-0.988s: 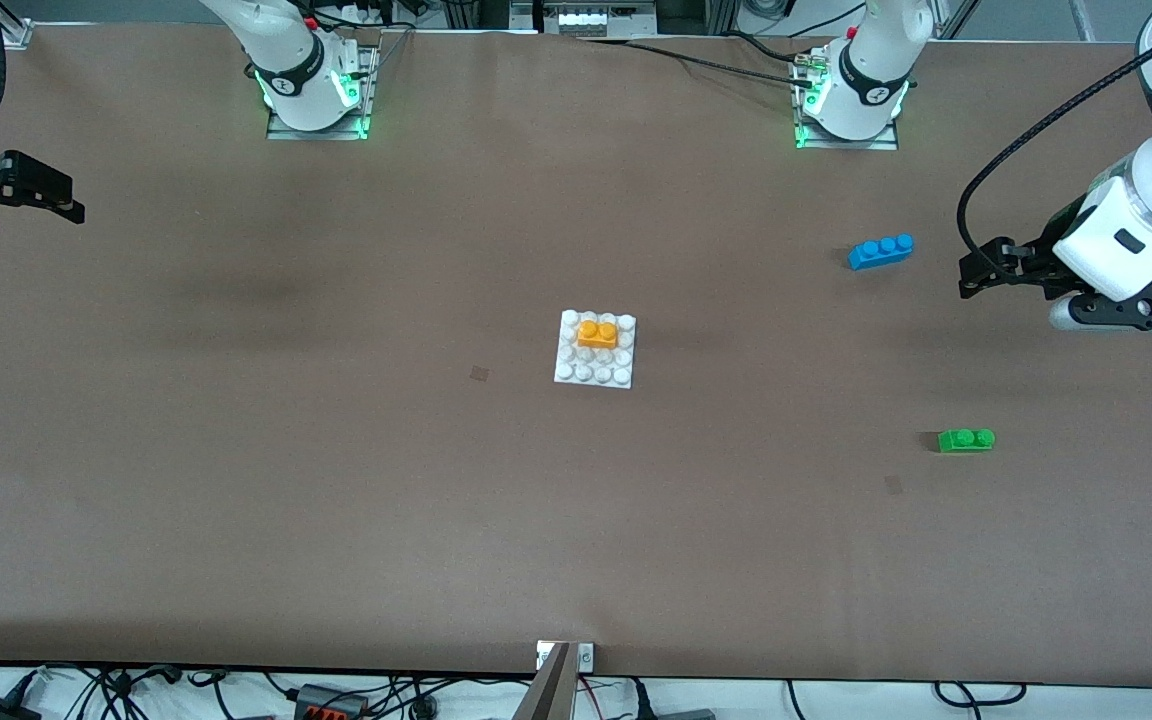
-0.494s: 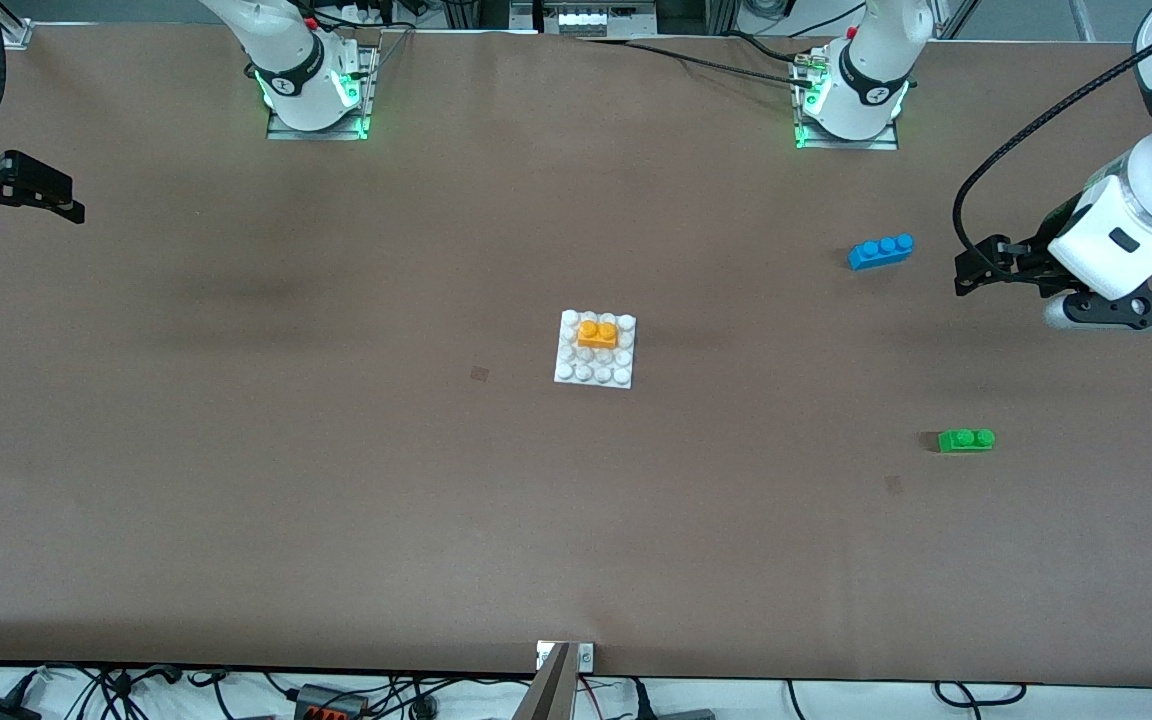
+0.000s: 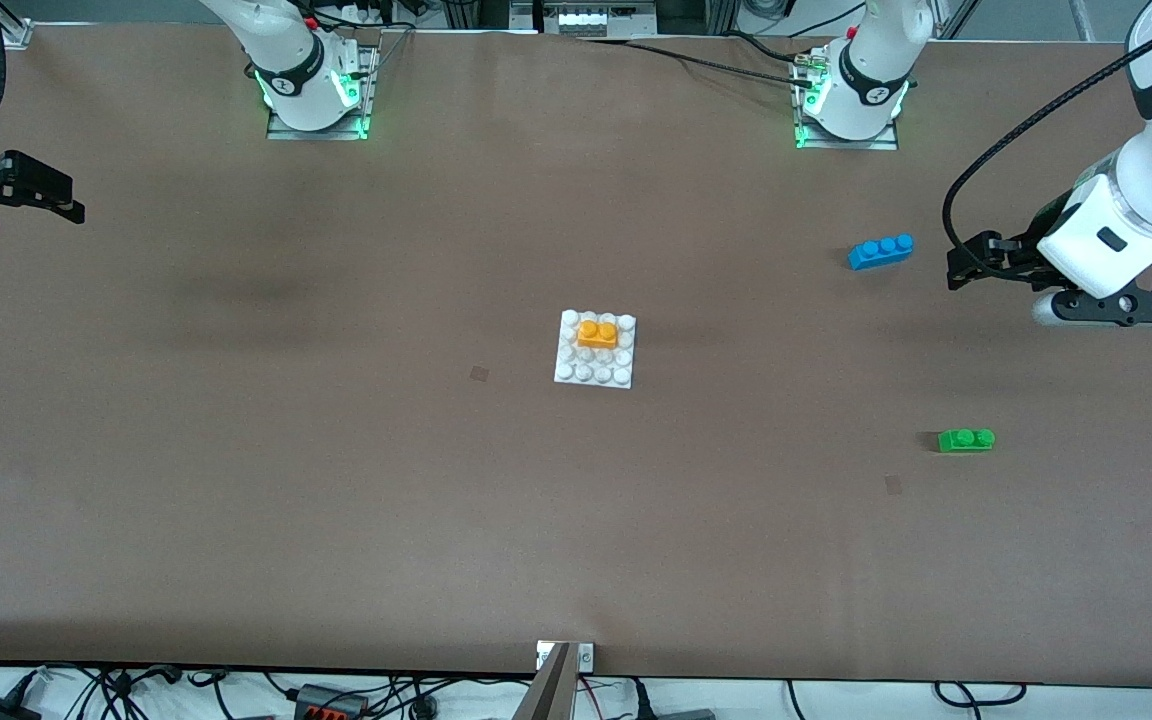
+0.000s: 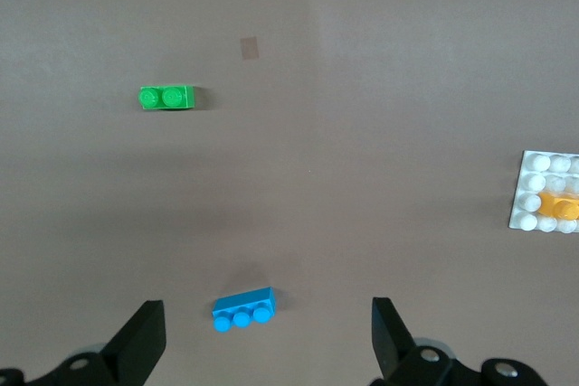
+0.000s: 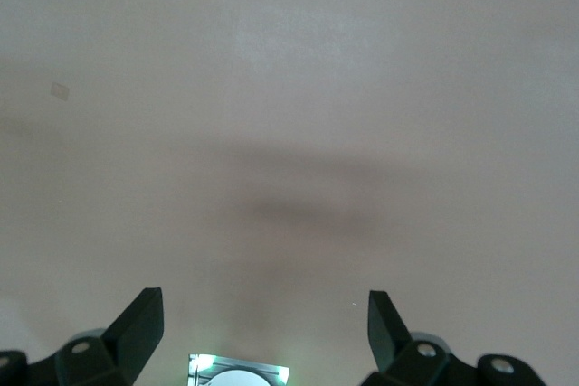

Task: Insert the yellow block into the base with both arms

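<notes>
yellow block (image 3: 597, 333): glossy smooth plastic
base (image 3: 576, 371): white shiny plastic
blue brick (image 3: 880, 250): smooth plastic
green brick (image 3: 966, 440): smooth plastic
bench (image 3: 336, 480): matt brown, paper-like cover

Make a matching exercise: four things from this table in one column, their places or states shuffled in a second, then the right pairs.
1. yellow block
2. blue brick
3. green brick
4. left gripper

A. jaws open, holding nothing
B. seated on the base
C. loose brick nearest the front camera
D. on the table beside the left gripper

Pairs: 1-B, 2-D, 3-C, 4-A
</notes>
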